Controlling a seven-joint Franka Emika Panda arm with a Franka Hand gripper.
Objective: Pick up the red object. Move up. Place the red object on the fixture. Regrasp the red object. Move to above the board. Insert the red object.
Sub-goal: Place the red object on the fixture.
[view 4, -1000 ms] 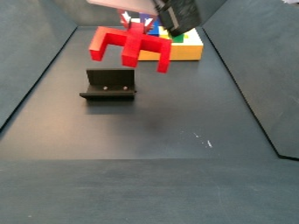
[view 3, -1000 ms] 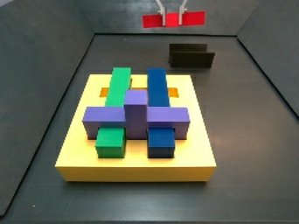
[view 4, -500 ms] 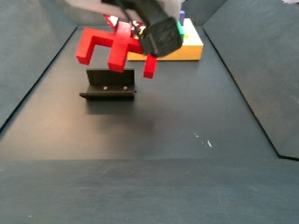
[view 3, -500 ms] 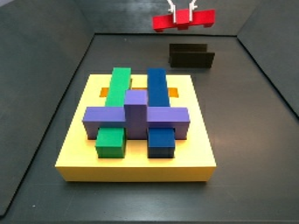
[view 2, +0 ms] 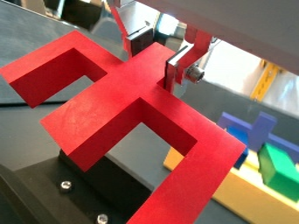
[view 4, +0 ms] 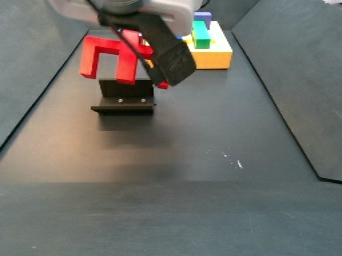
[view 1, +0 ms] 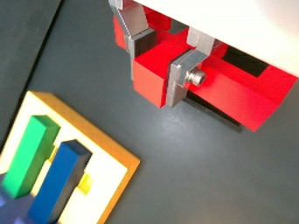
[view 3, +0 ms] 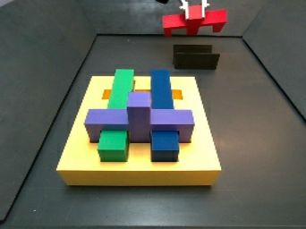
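Fingers [view 1: 177, 77] are clamping the red object [view 1: 222, 86] by its middle prong, silver plates pressing on both sides of it in both wrist views, so the gripper [view 2: 162, 54] is definitely carrying it right now. In a wrist view the red object [view 2: 128, 109] is filling most of the picture, with its prongs spreading out like an E.

Going near to far in a side view: the board [view 3: 141, 161] is sitting closest on the dark floor [view 3: 263, 170], a thick yellow slab with a green block [view 3: 117, 116] and a blue block [view 3: 160, 114] running lengthwise and a purple piece [view 3: 140, 116] lying across them. Behind it, well apart, the fixture [view 3: 196, 58] is standing near the far wall. The red object [view 3: 196, 24] is hanging in the air above and just behind the fixture, not touching it, with the gripper [view 3: 194, 11] coming in from the top edge.

From a side view looking the opposite way, the fixture [view 4: 123, 96] is closer and the red object [view 4: 110, 57] is hovering right over it, tilted, with the gripper [view 4: 134, 45] and its dark body holding it from the right. The board [view 4: 209, 52] is poking out far behind.
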